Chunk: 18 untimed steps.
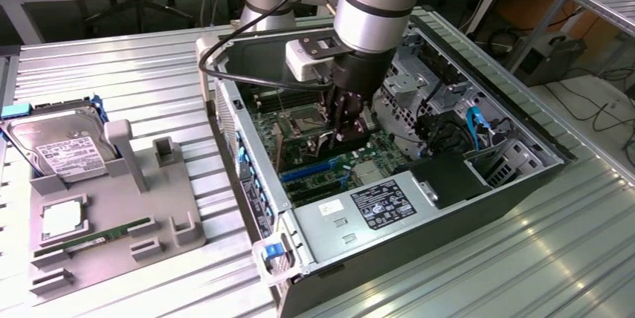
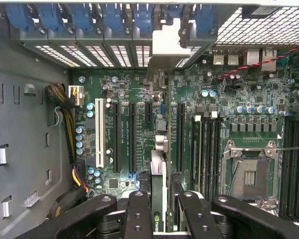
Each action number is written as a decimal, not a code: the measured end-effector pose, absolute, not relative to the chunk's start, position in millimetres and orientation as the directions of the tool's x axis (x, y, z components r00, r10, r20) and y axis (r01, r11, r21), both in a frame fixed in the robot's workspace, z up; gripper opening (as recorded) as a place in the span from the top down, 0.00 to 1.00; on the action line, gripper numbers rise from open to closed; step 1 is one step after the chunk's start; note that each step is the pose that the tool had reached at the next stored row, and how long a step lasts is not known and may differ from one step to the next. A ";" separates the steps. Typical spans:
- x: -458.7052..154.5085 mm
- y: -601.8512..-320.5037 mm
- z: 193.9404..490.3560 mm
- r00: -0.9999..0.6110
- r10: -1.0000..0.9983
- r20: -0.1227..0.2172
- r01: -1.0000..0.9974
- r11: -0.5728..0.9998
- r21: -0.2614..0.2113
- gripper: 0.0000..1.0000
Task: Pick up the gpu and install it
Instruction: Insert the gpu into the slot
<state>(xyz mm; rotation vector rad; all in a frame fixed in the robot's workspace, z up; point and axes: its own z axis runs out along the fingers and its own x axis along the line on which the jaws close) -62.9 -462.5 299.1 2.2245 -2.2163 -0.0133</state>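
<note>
My gripper (image 1: pixel 347 138) is lowered inside the open computer case (image 1: pixel 516 121), over the green motherboard (image 1: pixel 372 158). It is shut on the gpu (image 2: pixel 159 164), which the wrist view shows edge-on between the two black fingers (image 2: pixel 138 211). The card runs from the fingers toward the rear slot openings, and its silver end bracket (image 2: pixel 172 45) sits against the back wall beside the blue latches. The card stands upright over the black expansion slots (image 2: pixel 134 137). In the exterior view the gpu (image 1: pixel 303 151) is a dark panel just beside the fingers.
A grey parts tray (image 1: pixel 109 214) lies at the exterior view's left, holding a silver hard drive (image 1: pixel 59 143), a processor (image 1: pixel 62 219) and a green RAM stick (image 1: pixel 94 240). The power supply (image 1: pixel 382 203) fills the case's near corner. An empty CPU socket (image 2: pixel 249 174) and cables (image 2: pixel 65 104) flank the slots.
</note>
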 end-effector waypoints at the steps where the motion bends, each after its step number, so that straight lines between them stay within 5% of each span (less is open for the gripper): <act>1: -62.9 -462.5 299.0 0.004 -1.000 -0.005 -1.000 -0.004 0.007 0.74; 18: -70.2 -462.5 292.6 0.003 -1.000 -0.005 -1.000 -0.003 0.007 0.74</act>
